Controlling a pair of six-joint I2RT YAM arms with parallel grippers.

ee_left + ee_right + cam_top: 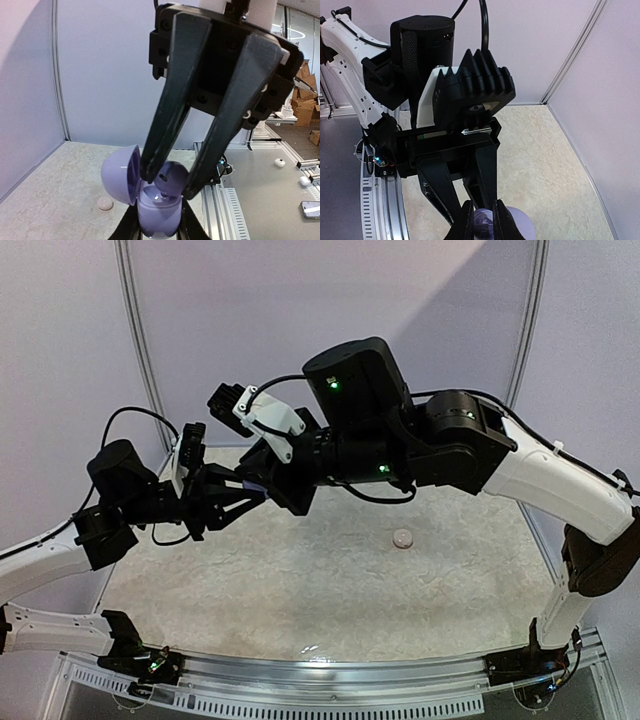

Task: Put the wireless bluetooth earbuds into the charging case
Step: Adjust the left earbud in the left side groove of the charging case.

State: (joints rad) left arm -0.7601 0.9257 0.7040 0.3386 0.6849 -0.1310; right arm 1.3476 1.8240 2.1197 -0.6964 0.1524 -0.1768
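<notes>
Desk (300,590): pale, textured; both arms raised above it.
Right hand (169,185): fingers almost together, pinching the earbud (171,177).
Left hand (159,221): clamped tight on the charging case (155,207).
Charging case: off the desk, long axis along the left fingers, mouth facing the right hand, lid swung open sideways.
Earbud: at the case's mouth; seating unclear.
Small pinkish disc: lying on the desk, well apart.

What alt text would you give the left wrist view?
The right gripper reaches down, pinching a lavender earbud at the mouth of the open charging case, which the left gripper holds from below, lid swung left. A small pinkish disc lies on the table.
</notes>
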